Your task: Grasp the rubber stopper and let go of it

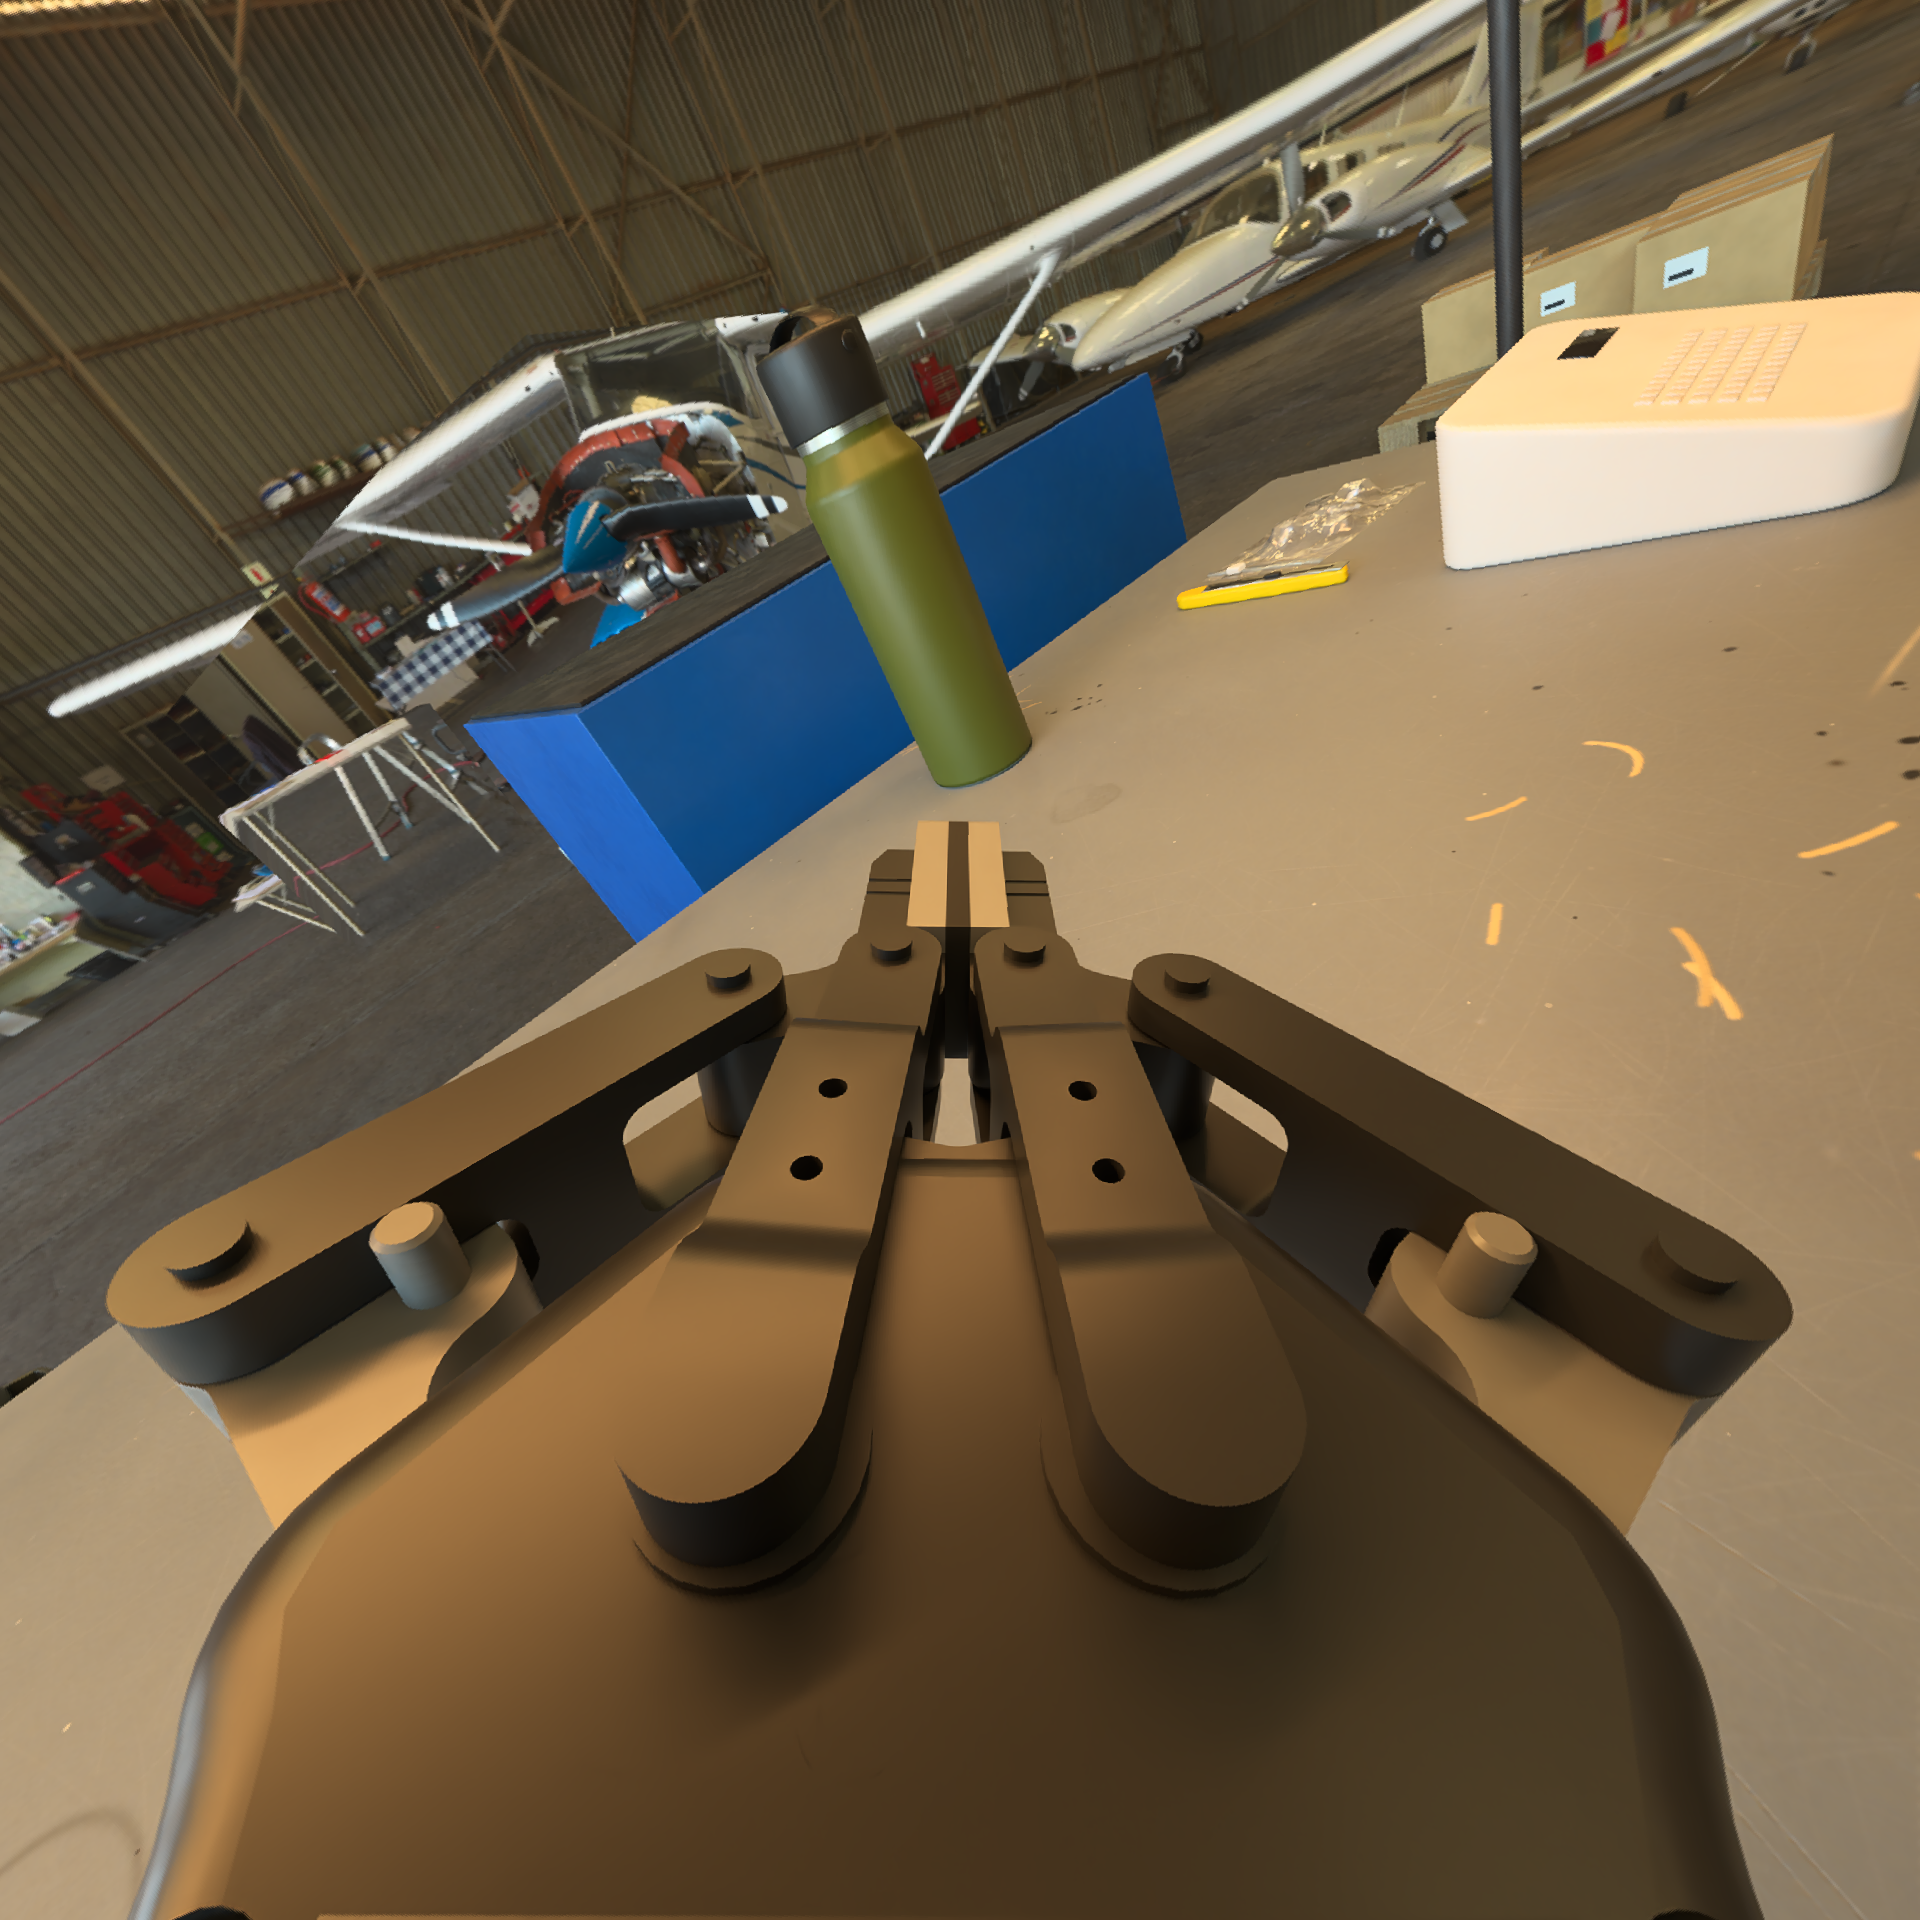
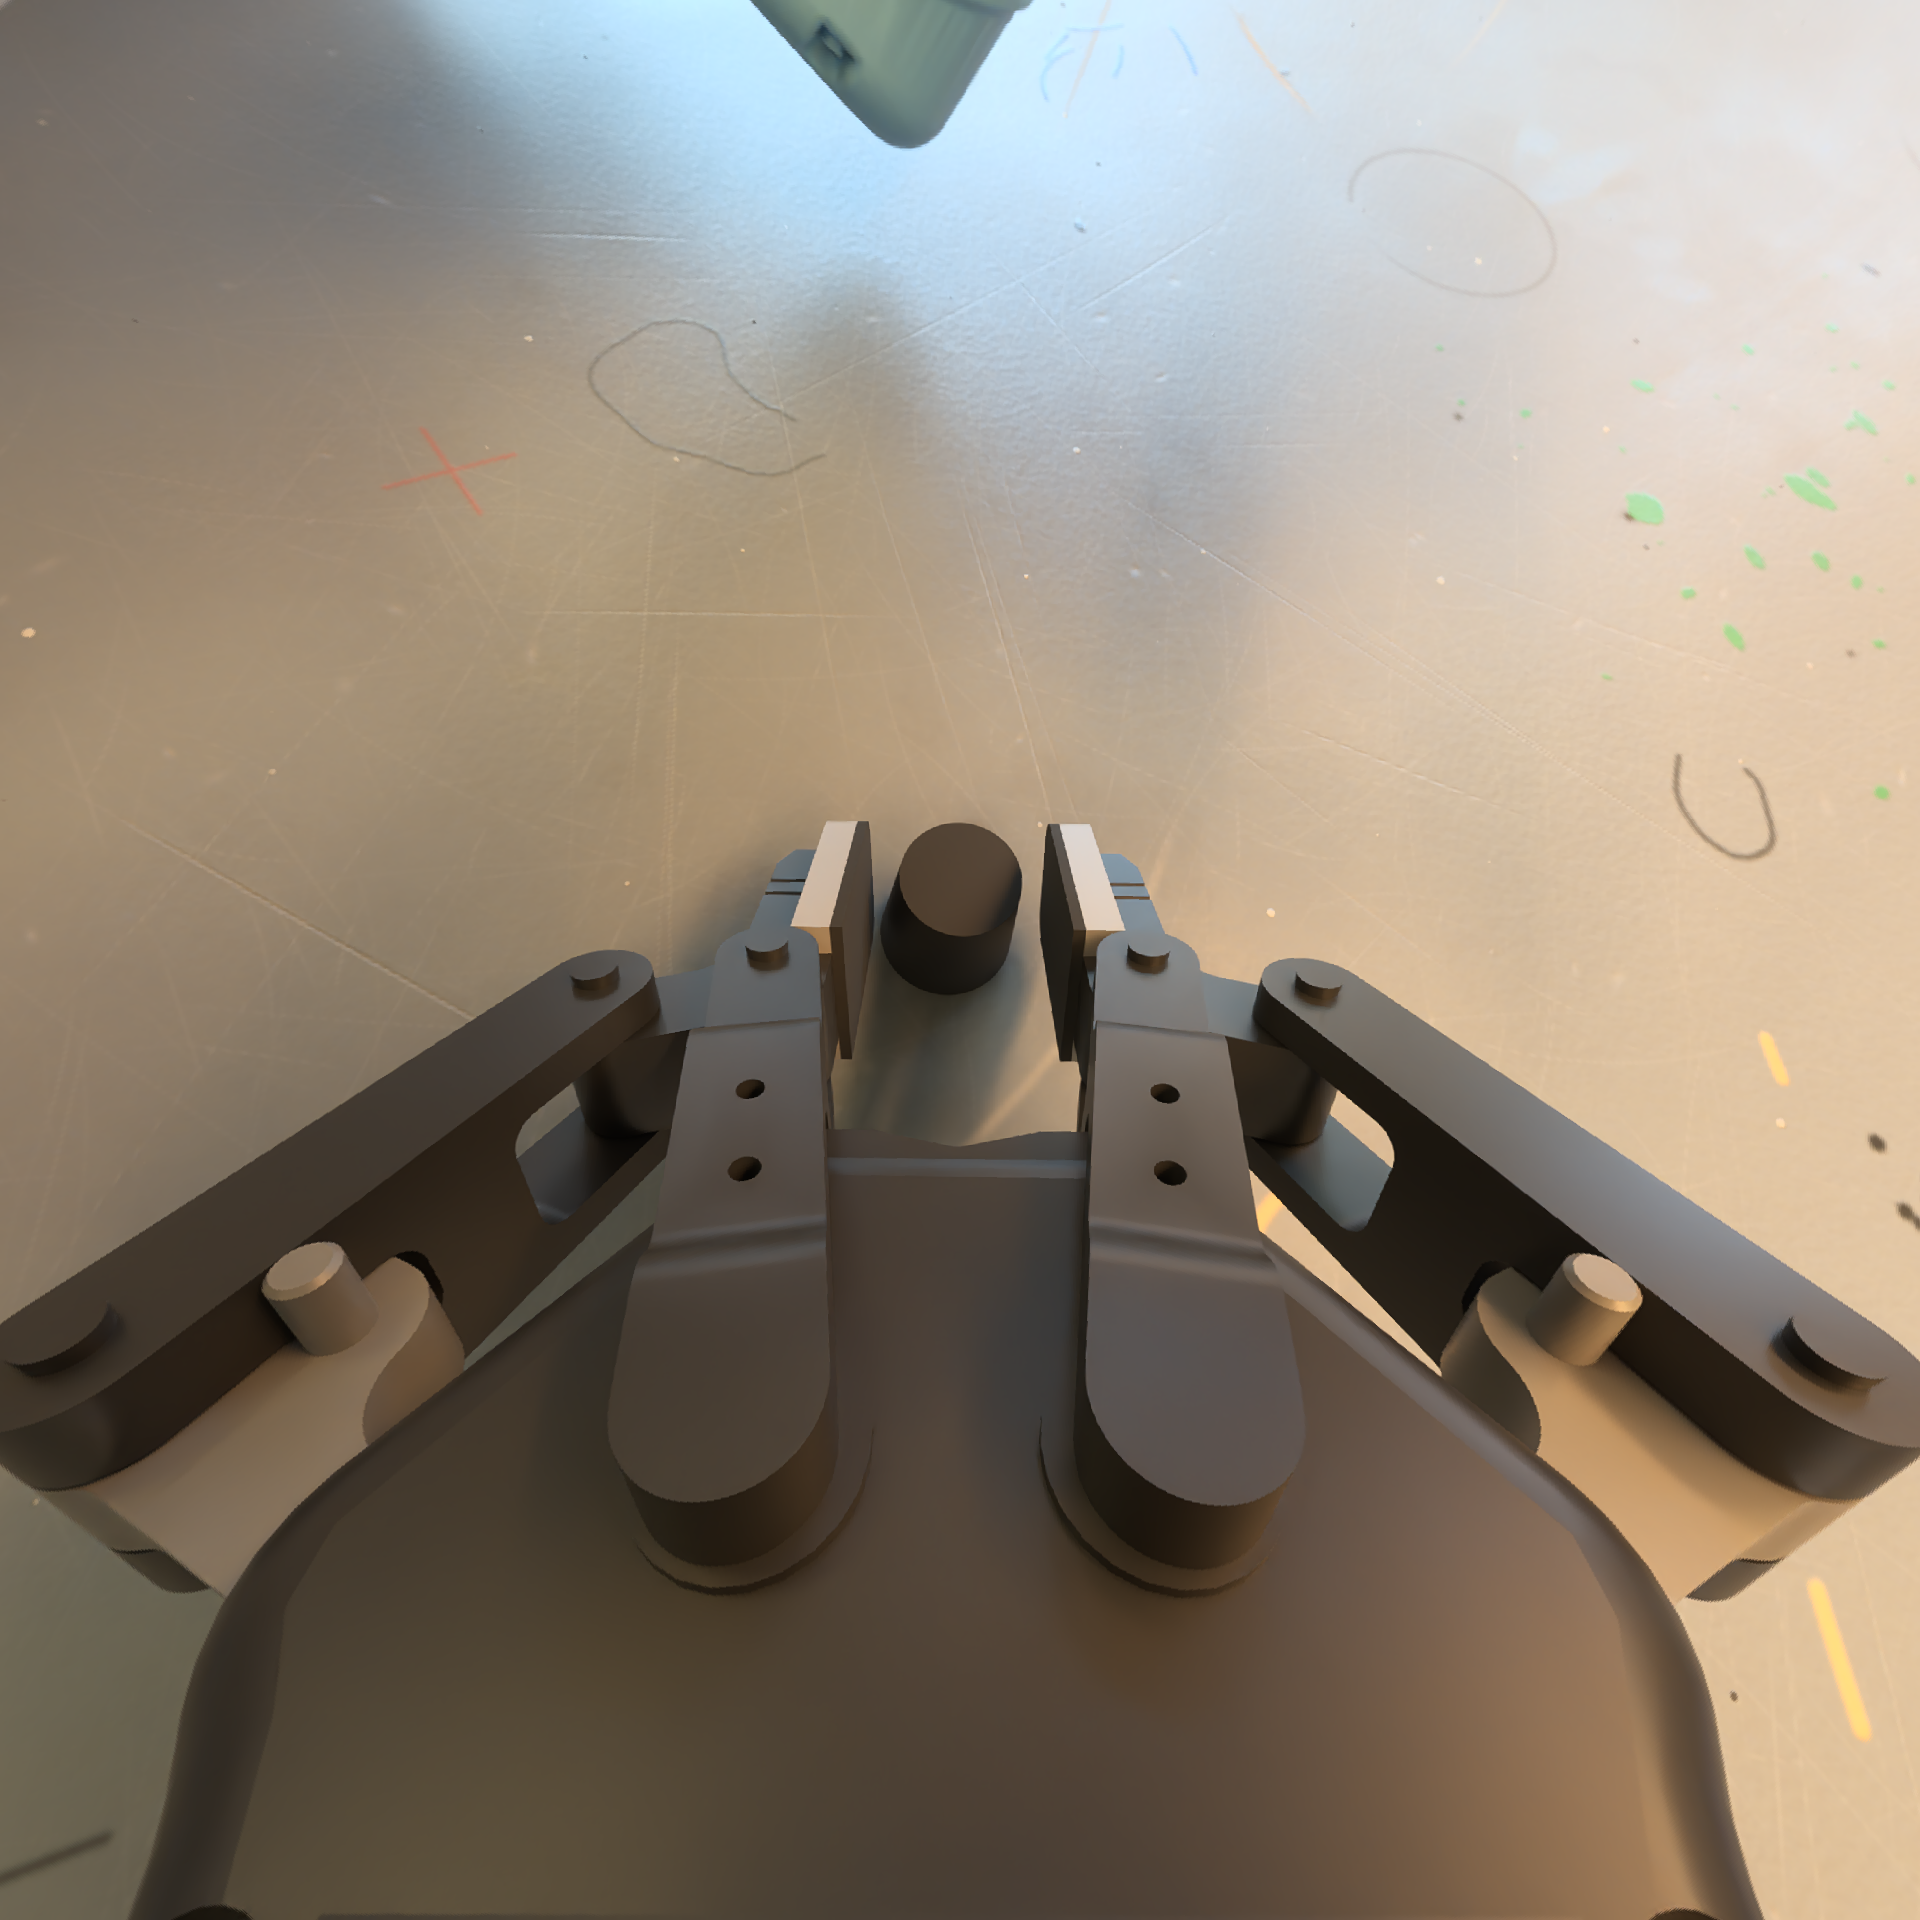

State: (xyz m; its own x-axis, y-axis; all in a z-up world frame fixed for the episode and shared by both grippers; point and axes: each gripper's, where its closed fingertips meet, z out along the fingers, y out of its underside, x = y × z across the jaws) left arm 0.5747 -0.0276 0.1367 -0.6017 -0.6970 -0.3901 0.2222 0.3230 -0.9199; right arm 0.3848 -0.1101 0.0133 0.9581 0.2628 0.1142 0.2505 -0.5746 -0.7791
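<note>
Right gripper (image 2: 954, 914) open, straddling small dark cylindrical rubber stopper (image 2: 951, 904), pads at 3 and 9 o'clock, untouching; grasp/release phase unclear. Left gripper (image 1: 958, 871) closed, empty.

Matt dark rubber stopper (image 2: 951, 914) on scuffed, scratched table (image 2: 1351, 623).

Left pincer (image 1: 957, 873), pads together, faces upright green bottle (image 1: 902, 561).

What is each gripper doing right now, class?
Left gripper: shut, holding nothing.
Right gripper: open, its pads either side of the dark grey cylindrical rubber stopper, a gap showing on both sides.
</note>
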